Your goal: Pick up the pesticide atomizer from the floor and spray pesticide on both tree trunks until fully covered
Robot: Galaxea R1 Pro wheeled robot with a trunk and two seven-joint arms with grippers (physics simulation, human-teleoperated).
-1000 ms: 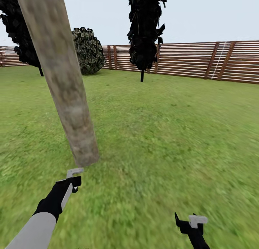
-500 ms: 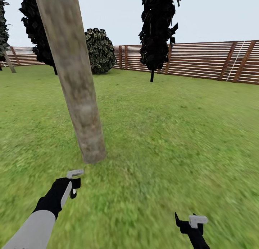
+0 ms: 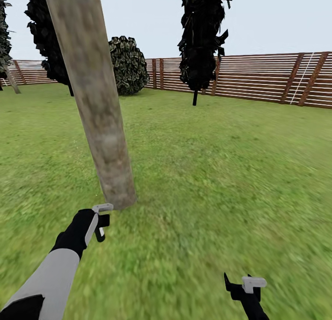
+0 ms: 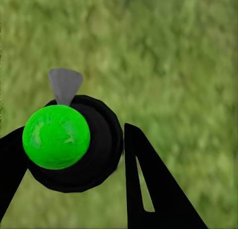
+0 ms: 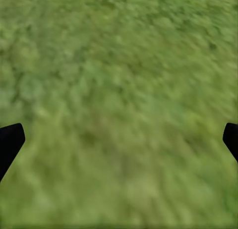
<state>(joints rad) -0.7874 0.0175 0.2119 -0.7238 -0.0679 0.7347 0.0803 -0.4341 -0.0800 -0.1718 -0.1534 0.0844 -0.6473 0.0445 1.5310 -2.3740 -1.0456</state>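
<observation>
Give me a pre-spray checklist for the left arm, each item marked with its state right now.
1. Atomizer held in the left gripper: ok; the fingers sit either side of its black body with the green ball in the left wrist view.
2. Grey nozzle aimed at the tree trunk: cannot tell; it points forward over grass in the wrist view, with the trunk base just at the frame's edge.
3. Left gripper near the trunk base: ok in the head view.
4. Right gripper out of the way: ok, open over bare lawn.
5. Trunk already covered with pesticide: cannot tell; no spray is visible.
</observation>
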